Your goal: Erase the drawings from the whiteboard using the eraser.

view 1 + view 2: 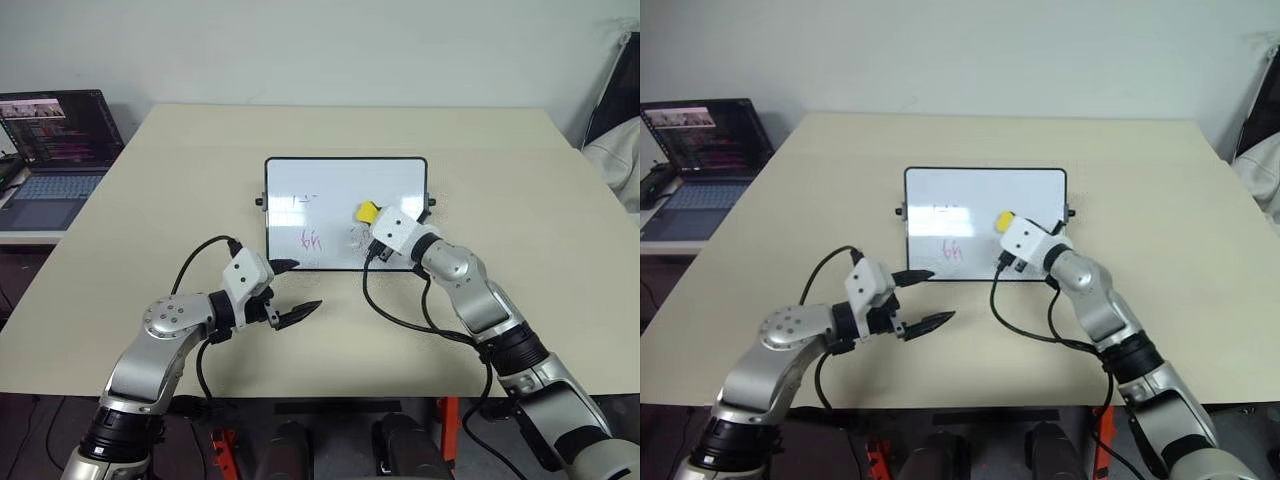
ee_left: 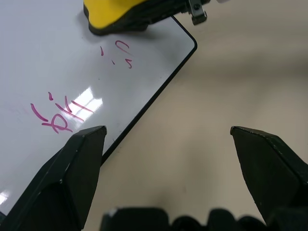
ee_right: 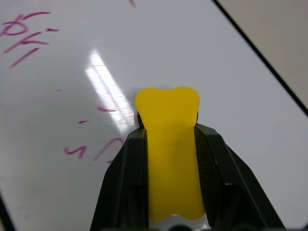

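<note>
Over the whiteboard's [image 1: 345,180] right half, the right claw [image 3: 168,144] clamps the yellow eraser [image 3: 169,144]; pink drawings [image 1: 312,240] remain, erasing barely begun; the left claw [image 1: 292,290] gapes empty near the near-left edge.

Glossy, smooth whiteboard [image 1: 345,200] with glare; matt beige table [image 1: 520,180]; yellow eraser [image 3: 171,154], matt and soft-looking.

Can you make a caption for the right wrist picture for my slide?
Right gripper squeezes the yellow eraser over the whiteboard, pink drawings nearby.
</note>
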Motion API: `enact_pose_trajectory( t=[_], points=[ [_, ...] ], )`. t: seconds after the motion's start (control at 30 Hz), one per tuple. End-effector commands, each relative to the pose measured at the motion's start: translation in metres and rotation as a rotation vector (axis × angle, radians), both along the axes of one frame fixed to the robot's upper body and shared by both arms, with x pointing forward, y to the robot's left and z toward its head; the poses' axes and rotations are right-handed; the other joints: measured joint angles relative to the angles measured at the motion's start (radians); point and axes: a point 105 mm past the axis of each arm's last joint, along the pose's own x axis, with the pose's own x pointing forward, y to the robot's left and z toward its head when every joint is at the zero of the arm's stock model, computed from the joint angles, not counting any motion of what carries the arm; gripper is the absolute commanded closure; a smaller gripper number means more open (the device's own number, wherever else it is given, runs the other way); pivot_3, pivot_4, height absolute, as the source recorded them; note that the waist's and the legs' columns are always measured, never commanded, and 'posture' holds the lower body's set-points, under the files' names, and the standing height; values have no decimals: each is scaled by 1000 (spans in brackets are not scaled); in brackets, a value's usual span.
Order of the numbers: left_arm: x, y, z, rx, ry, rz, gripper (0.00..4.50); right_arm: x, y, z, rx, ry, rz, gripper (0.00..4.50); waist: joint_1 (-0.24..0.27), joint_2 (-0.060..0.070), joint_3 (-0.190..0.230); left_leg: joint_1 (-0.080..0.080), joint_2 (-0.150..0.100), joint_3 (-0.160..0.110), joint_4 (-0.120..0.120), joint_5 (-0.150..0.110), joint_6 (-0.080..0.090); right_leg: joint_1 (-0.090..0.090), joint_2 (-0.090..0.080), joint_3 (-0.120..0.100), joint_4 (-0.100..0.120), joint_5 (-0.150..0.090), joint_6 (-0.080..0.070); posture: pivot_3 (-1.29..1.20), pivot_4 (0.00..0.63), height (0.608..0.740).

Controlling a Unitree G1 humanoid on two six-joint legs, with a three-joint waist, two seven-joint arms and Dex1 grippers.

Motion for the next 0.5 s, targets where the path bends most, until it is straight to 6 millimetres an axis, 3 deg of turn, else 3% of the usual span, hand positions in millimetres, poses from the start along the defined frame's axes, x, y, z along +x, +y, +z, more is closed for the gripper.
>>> enact_pose_trajectory(
  t=[0.03,0.1,0.23,0.5],
  points=[
    [-2,-5,11,-10,-43,-23,0,-10,-4,-29,-104,110,31,3506,-2,0,0,0,0,0,0,0,0,0,0,0,0,0,0,0,150,740],
    [-2,-4,10,-9,-42,-21,0,-8,-5,-23,-122,64,22,3506,-2,0,0,0,0,-1,0,0,0,0,0,0,0,0,0,0,150,740],
    [-2,-5,9,-10,-39,-24,0,13,-17,7,-49,-82,-111,3506,0,0,0,0,0,0,1,1,0,0,0,0,0,-1,2,0,150,740],
    [-2,-9,11,-14,-41,-34,0,-10,-34,-38,-168,141,-52,3515,6,-1,-1,0,-1,0,1,2,0,1,0,-1,-1,-1,2,0,150,740]
  ],
)
